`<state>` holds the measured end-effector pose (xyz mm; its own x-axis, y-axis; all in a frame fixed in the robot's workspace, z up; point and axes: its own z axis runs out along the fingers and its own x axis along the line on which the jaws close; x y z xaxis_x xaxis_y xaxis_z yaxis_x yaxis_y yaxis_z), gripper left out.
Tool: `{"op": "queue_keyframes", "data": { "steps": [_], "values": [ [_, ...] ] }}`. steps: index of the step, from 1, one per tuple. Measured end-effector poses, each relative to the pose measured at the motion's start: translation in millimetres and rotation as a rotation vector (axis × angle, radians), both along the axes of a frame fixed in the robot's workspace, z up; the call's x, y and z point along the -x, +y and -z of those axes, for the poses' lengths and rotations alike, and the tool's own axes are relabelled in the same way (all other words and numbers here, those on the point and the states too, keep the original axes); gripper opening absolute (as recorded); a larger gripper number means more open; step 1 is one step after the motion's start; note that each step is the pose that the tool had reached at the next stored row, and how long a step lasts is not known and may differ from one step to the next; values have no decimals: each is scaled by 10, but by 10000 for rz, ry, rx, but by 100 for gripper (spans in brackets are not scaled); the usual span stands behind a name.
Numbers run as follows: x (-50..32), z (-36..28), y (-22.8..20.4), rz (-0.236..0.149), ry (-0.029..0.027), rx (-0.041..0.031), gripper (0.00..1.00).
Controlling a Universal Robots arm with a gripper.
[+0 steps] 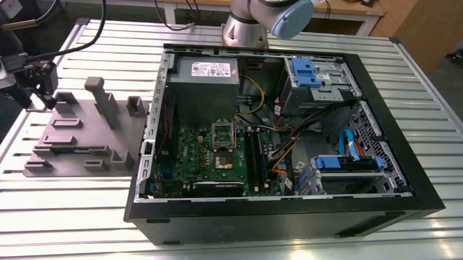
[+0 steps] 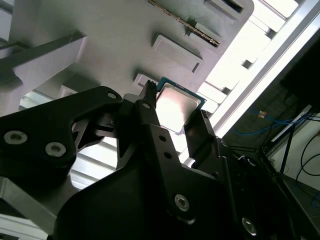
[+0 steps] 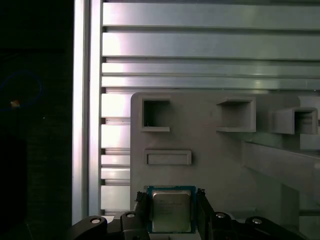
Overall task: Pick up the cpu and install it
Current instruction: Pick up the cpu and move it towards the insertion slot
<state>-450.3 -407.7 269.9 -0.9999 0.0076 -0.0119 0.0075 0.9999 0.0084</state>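
The cpu (image 3: 171, 211), a small square chip with a shiny metal top and a thin blue-green rim, sits between my two black fingers in both wrist views. My gripper (image 3: 171, 200) is shut on the cpu (image 2: 177, 106), one finger against each side, just over the grey fixture plate (image 3: 210, 160). In the exterior view my gripper (image 1: 45, 97) hangs over the far corner of that plate (image 1: 87, 141) at the exterior view's left. The motherboard socket (image 1: 223, 154) inside the open computer case (image 1: 289, 206) stands uncovered, its metal frame (image 1: 223, 132) swung up.
Upright grey posts and holders (image 1: 101, 100) rise from the fixture plate. The case holds a grey power supply (image 1: 206, 81), blue drive bays (image 1: 315, 76), and loose cables (image 1: 289, 146) beside the socket. The slatted metal table (image 1: 72, 216) surrounds everything.
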Motion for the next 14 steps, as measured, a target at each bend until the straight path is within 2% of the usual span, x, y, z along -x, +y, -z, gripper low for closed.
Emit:
{"op": "queue_keyframes", "data": {
  "steps": [4,6,14],
  "values": [
    [0,-5,0,0,0,0,47],
    [0,-41,0,0,1,1,47],
    [0,-69,0,0,0,0,47]
  ]
}}
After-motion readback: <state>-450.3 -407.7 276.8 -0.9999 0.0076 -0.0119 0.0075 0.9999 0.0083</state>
